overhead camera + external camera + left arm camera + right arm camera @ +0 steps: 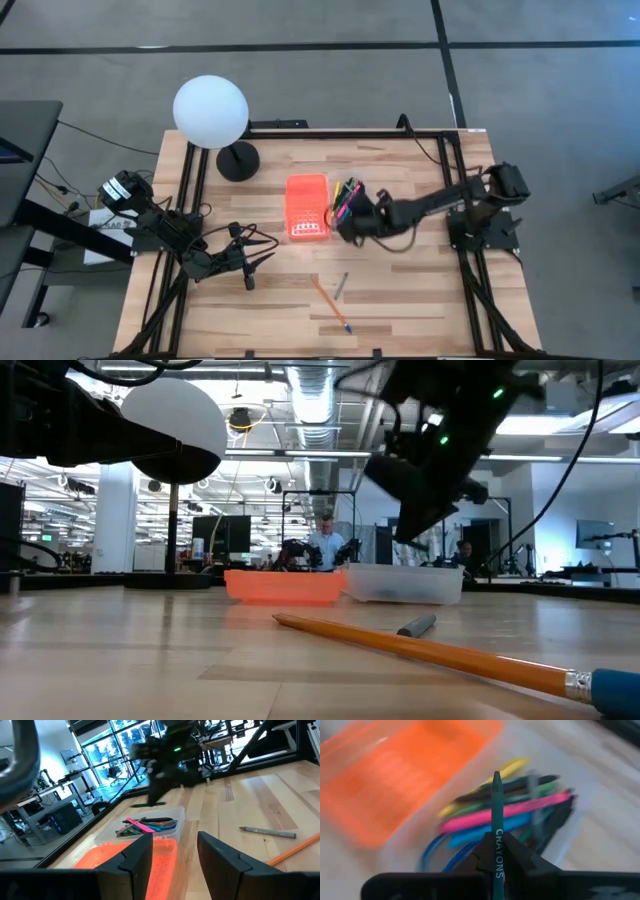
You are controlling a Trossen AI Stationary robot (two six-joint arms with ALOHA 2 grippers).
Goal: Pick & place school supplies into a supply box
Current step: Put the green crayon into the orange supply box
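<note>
The supply box lies open mid-table: a clear tray with pink, blue, green, yellow and black pens lying in it, and an orange tray beside it. My right gripper hovers just over the tray, shut on a dark green crayon. An orange pencil and a grey crayon lie on the wood nearer the front edge. My left gripper waits open at the table's left, touching nothing. My right gripper pinches the dark green crayon between its two fingers on the printed wrapper. The crayon lies across the fingertips and sticks out to either side, its tip over the pens. It is held nearly level, lifted clear of the tray.
A white globe lamp on a black foot stands at the back left. Black frame rails run along the table's left and right sides. Bare wood lies between the tray and the front edge, apart from the pencil and grey crayon.
</note>
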